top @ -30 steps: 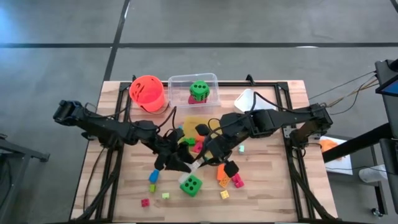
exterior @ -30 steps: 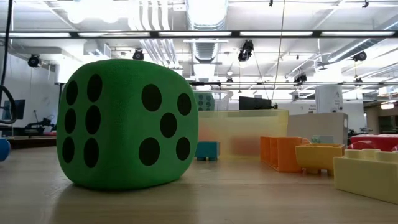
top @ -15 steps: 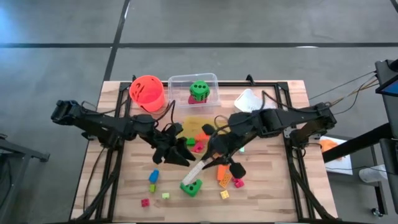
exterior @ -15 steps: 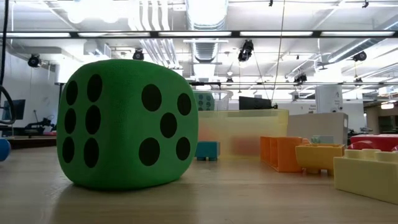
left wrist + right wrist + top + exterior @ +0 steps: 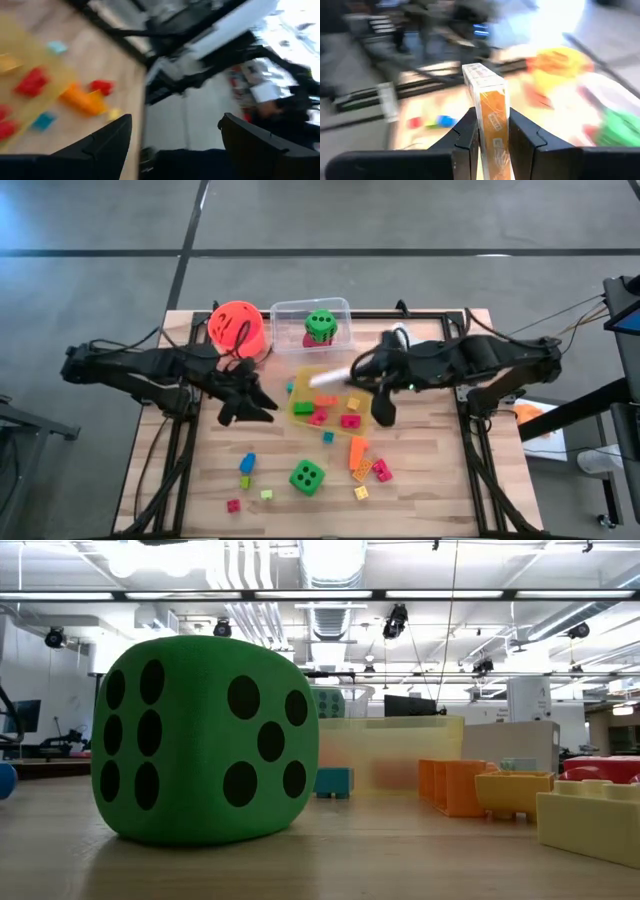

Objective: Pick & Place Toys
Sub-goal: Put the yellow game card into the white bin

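Observation:
Several small bright blocks lie in the yellow tray (image 5: 300, 420) and on the wood near it, among them an orange one (image 5: 357, 452) and a blue one (image 5: 247, 463). A green dotted die (image 5: 307, 476) (image 5: 205, 738) rests flat on the table at the front. My right gripper (image 5: 352, 373) (image 5: 492, 125) is above the tray's far edge, shut on a flat orange-and-white pack (image 5: 328, 377). My left gripper (image 5: 250, 408) (image 5: 175, 125) hovers open left of the tray, with nothing between its fingers. My right gripper pinches the flat pack by its two broad faces (image 5: 492, 117) between the two fingers. The fingers come from the table's right, slanting down. The pack sticks out ahead of the fingers, edge up, lifted clear above the yellow tray.
An orange bucket (image 5: 237, 328) stands at the far left. Next to it a clear tray (image 5: 285, 315) holds a second green die (image 5: 319, 325). A white tray (image 5: 397, 338) lies behind my right arm. Loose blocks dot the front of the table (image 5: 233, 505).
My right gripper has risen and gone toward the table's far edge with the pack, rolling its wrist, so the pack now hangs over the yellow tray. My left gripper has drawn back toward the table's left and far edges. Both arms have uncovered the tray.

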Robot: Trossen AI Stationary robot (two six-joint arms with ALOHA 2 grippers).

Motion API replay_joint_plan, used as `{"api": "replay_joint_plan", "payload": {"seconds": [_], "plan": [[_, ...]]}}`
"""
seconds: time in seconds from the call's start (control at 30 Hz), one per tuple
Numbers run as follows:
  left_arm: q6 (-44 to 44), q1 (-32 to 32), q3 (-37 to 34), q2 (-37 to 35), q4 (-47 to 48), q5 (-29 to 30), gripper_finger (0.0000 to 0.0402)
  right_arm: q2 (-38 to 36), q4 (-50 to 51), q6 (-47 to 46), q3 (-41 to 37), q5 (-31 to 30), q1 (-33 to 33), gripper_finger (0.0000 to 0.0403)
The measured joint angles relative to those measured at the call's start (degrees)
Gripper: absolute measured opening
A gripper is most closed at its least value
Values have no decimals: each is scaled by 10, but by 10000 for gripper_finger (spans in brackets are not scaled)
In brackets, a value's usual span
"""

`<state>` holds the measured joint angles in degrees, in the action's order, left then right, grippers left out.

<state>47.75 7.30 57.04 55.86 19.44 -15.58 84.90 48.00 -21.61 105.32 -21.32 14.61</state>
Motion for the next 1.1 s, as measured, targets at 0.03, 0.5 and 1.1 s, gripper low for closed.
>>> {"api": "replay_joint_plan", "payload": {"seconds": [0.03, 0.5, 1.1], "plan": [[0, -1, 0, -6, 27, 13, 295, -5, 24, -23, 0, -34, 0, 65], [33, -3, -2, -15, 179, 106, 296, -49, 408, -344, -3, -147, -147, 65], [33, -3, -2, -11, 182, 116, 296, -38, 334, -183, -229, 75, -426, 65]]}}
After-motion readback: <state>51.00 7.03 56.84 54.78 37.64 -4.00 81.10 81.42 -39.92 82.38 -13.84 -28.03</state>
